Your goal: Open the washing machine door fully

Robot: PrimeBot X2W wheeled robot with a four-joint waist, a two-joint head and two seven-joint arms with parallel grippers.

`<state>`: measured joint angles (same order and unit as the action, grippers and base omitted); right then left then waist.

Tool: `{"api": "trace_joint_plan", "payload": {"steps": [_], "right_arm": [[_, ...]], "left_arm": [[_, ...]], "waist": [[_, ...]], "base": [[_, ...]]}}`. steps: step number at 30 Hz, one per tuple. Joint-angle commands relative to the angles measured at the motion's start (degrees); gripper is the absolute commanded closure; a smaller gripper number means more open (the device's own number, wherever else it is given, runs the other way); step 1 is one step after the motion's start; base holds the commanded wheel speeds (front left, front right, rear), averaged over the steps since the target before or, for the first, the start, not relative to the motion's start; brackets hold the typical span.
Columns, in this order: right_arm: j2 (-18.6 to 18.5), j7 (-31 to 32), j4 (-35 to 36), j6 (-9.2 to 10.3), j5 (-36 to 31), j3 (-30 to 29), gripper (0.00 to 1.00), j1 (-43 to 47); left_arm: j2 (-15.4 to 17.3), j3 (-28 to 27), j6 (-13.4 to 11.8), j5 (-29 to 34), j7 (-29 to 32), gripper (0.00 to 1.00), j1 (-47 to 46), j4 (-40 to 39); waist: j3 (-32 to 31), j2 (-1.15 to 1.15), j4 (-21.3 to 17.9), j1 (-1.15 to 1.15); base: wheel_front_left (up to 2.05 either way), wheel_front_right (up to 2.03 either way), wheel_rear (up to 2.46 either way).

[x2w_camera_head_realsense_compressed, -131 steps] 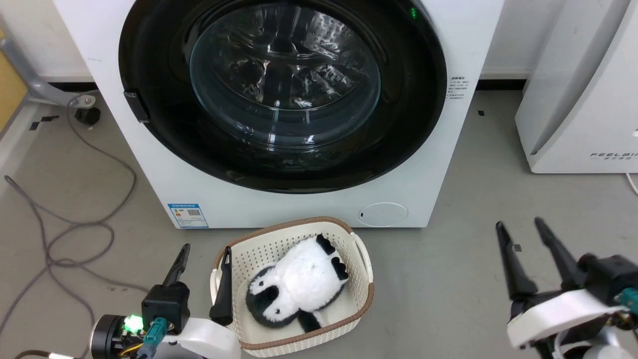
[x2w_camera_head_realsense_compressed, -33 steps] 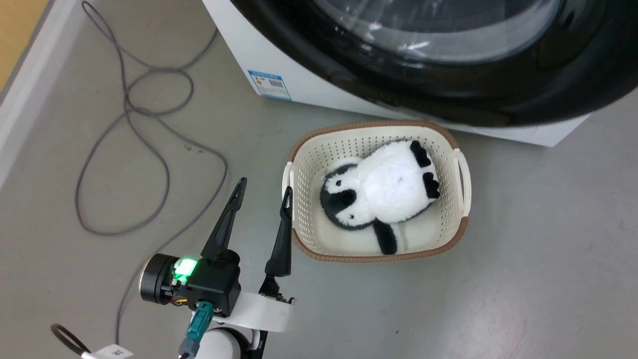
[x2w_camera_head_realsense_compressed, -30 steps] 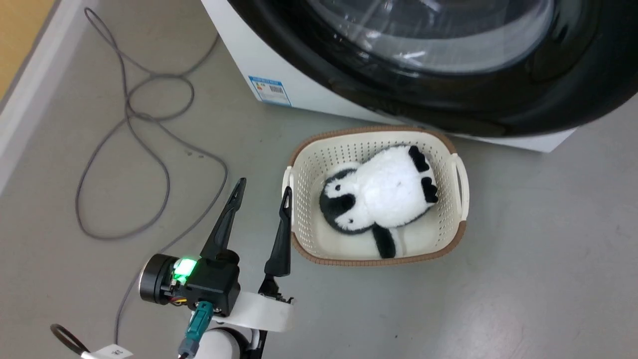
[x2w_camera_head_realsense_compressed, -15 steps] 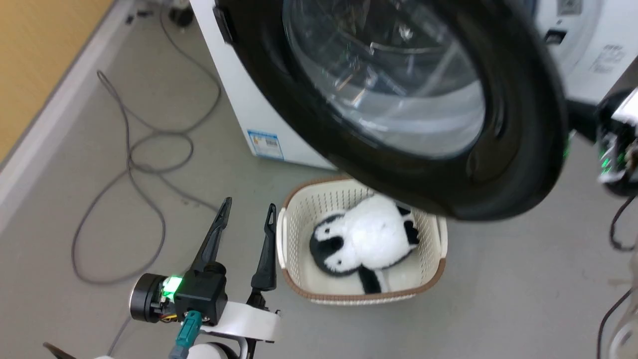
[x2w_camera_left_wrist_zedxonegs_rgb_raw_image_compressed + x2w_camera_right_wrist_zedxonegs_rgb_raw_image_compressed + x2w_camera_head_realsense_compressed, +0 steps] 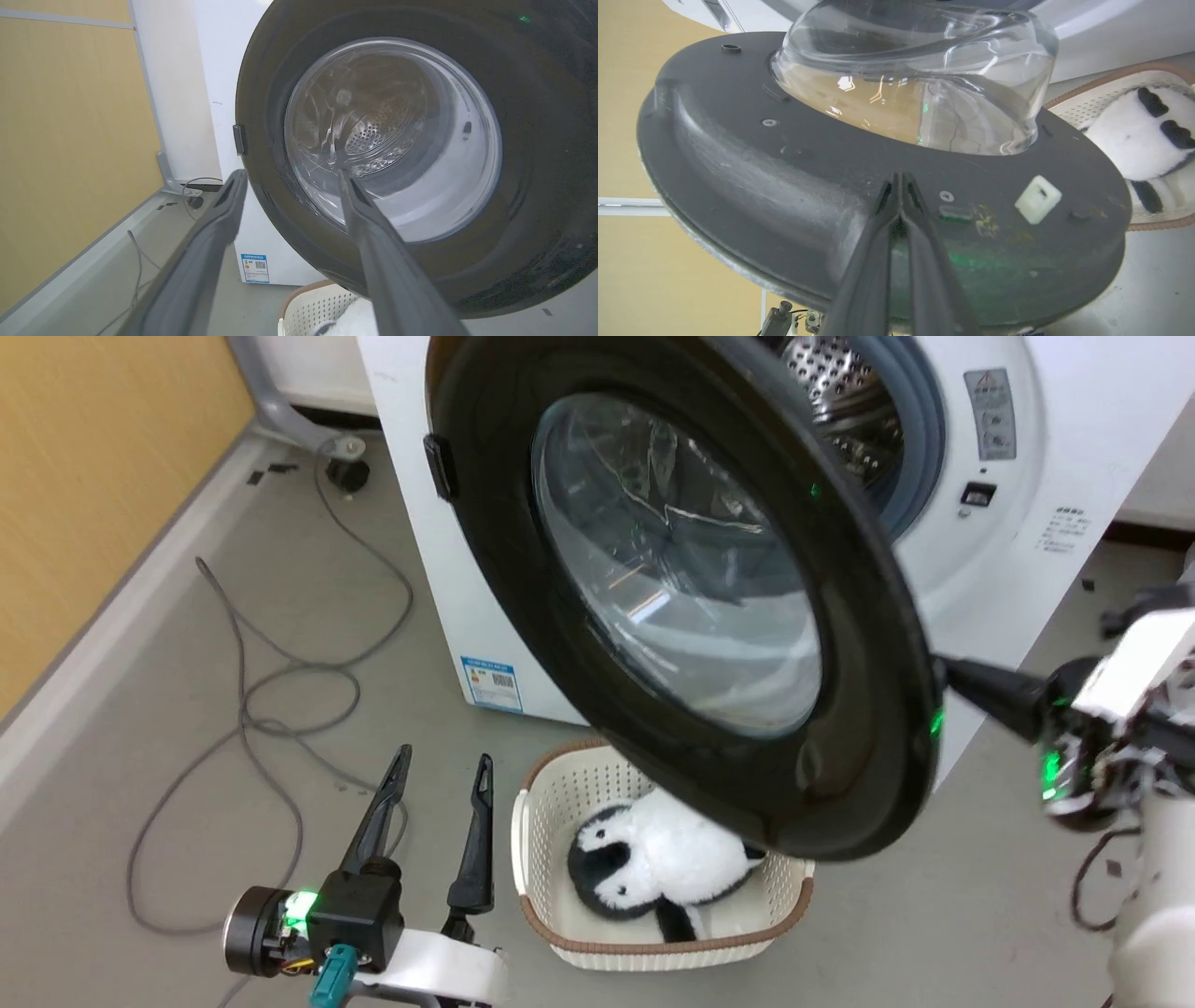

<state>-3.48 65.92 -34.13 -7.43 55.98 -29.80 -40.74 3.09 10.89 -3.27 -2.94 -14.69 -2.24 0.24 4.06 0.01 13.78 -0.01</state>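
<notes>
washing machine door (image 5: 681,588): shut seconds ago, now swung partway out | right fingers (image 5: 882,238): clenched empty, tips on its inner face | left fingers (image 5: 378,821): spread, idle | more swing needed

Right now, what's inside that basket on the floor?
A black-and-white plush toy lies in the basket. From the head camera, the open door covers the basket's far end, so that part cannot be seen.
</notes>
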Motion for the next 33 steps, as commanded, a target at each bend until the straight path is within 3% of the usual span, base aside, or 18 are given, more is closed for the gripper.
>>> {"api": "trace_joint_plan", "payload": {"steps": [1,13,33], "right_arm": [[0.57,-0.33,0.25,-0.06,2.68,2.14,1.0,1.98],[0.59,-7.71,2.83,-0.06,17.6,18.13,1.0,9.45],[0.6,-17.73,15.26,-0.06,30.54,41.22,1.0,21.29]], "left_arm": [[0.31,-0.22,0.36,0.42,-0.3,0.0,0.79,0.1],[0.12,0.15,0.95,0.33,-0.3,0.0,1.84,0.41],[-0.11,2.05,2.13,-0.02,-0.3,0.0,3.22,2.22]], "waist": [[-0.62,-0.01,0.05,0.01],[-2.19,-0.01,0.89,0.01],[-2.18,-0.01,4.26,0.01]], "base": [[0.0,0.0,0.0],[0.0,0.0,0.0],[0.0,0.0,0.0]]}}
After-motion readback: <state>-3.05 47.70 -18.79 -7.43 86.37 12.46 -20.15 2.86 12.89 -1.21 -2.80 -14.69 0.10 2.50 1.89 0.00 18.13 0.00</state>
